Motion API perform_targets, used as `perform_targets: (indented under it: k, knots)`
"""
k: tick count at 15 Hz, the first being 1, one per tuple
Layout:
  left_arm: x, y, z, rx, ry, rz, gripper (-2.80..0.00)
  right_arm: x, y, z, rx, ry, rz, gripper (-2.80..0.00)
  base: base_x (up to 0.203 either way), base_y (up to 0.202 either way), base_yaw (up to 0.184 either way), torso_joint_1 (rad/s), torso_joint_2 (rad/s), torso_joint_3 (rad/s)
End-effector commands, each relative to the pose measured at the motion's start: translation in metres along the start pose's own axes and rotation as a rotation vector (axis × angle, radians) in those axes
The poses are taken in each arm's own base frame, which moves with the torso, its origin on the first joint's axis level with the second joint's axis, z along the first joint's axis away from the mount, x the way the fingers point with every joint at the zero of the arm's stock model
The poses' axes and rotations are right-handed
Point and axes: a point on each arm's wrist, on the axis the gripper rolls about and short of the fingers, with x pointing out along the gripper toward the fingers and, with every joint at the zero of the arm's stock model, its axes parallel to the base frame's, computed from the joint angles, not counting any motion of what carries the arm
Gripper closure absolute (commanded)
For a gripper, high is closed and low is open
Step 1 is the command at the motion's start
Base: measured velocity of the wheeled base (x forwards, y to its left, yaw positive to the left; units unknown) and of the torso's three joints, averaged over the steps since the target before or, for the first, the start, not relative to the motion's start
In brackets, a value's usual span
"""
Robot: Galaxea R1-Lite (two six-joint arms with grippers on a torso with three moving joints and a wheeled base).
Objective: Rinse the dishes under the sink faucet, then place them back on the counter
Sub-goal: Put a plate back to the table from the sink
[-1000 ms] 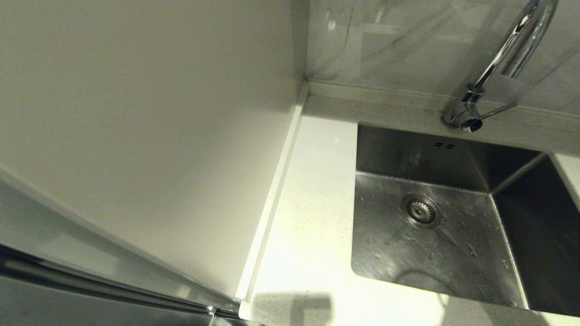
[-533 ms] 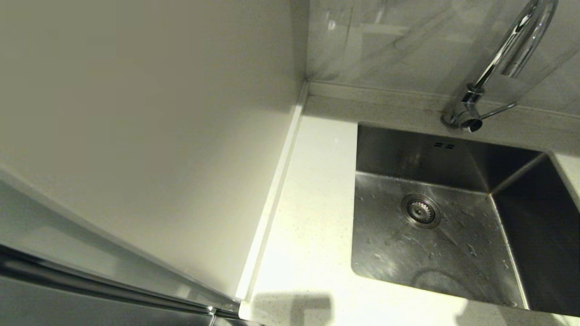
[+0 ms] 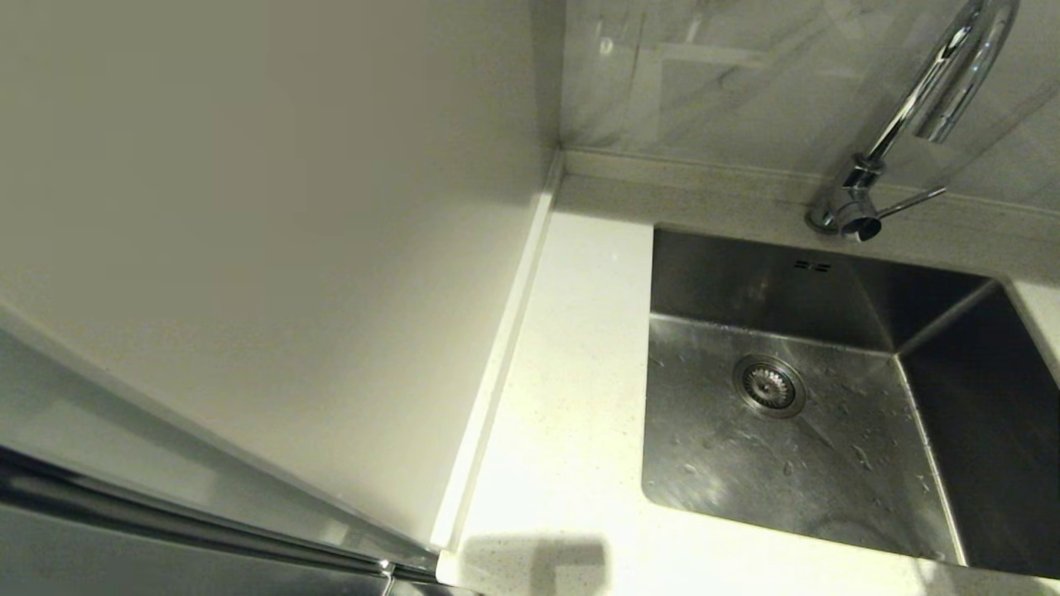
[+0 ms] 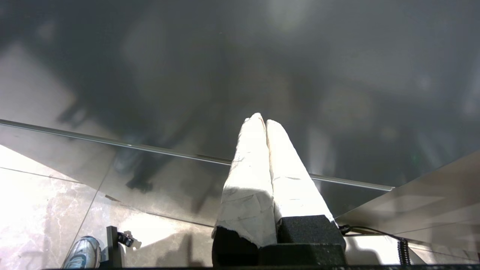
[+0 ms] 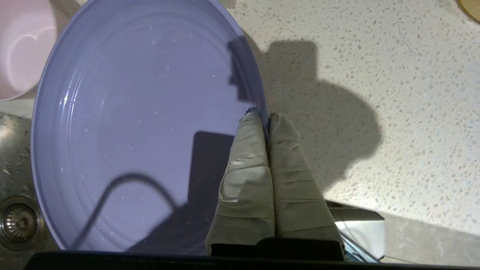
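Note:
In the right wrist view my right gripper (image 5: 265, 116) is shut on the rim of the lilac plate (image 5: 131, 131), which carries small water drops. The plate hangs partly over the sink and partly over the speckled counter (image 5: 375, 75). A pale pink bowl (image 5: 18, 48) sits just beyond the plate. The head view shows the steel sink (image 3: 828, 463), wet and holding no dishes, and the chrome faucet (image 3: 911, 108). Neither arm shows there. My left gripper (image 4: 264, 120) is shut on nothing, parked away from the sink.
A beige wall panel (image 3: 248, 248) borders the counter strip (image 3: 571, 414) left of the sink. The left gripper faces a dark glossy cabinet front (image 4: 225, 75) above a marble floor (image 4: 37, 206). The edge of a tan round thing (image 5: 470, 9) lies on the counter.
A curved shadow on the sink floor has slid to the right, toward the sink's near edge, and has faded. The shadow on the counter's near edge has also slid right; nothing else in the head view has moved.

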Motion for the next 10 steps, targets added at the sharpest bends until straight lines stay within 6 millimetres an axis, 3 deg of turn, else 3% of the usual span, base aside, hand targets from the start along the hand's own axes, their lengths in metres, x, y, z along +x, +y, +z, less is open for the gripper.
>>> perform_targets:
  k: [1,6,10]
  knots:
    - [0.0,0.0,-0.001,-0.001,0.002,0.001,0.0,0.016,-0.018,0.003,0.008,0.057,0.03,0.0,0.0,0.0,0.0,0.0,0.0,0.0]
    - [0.0,0.0,-0.001,-0.001,0.003,0.001,0.0,0.043,-0.045,0.004,-0.138,0.144,0.109,0.0,0.0,0.0,0.0,0.0,0.0,0.0]
    - [0.0,0.0,-0.001,-0.001,0.003,0.001,0.0,0.06,-0.057,0.0,-0.193,0.091,0.289,0.0,0.0,0.0,0.0,0.0,0.0,0.0]
